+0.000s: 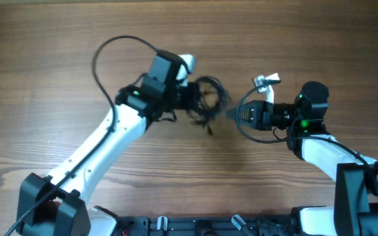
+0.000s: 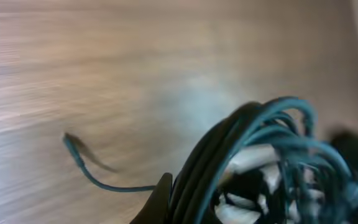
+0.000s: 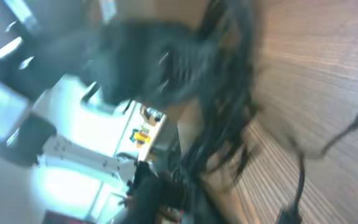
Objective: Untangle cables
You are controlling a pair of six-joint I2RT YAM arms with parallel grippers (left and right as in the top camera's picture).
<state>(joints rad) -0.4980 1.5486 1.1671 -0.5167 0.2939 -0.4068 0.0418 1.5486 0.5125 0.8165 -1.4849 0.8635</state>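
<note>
The cables (image 1: 207,99) form a tangled black bundle held above the wooden table (image 1: 44,78), between my two arms. My left gripper (image 1: 190,97) reaches in from the left and is shut on the bundle's left side. In the left wrist view the cables (image 2: 253,143) fill the lower right beside one dark finger (image 2: 160,199), and a loose end (image 2: 82,158) trails off to the left. My right gripper (image 1: 231,113) comes in from the right and is shut at the bundle's right edge. The right wrist view is blurred; there the cables (image 3: 222,124) run down into my gripper (image 3: 179,193).
A small silver-white piece (image 1: 266,81) is mounted on the right gripper. The left arm's own thick black wire (image 1: 107,52) loops up at the back left. A black frame (image 1: 195,226) runs along the table's front edge.
</note>
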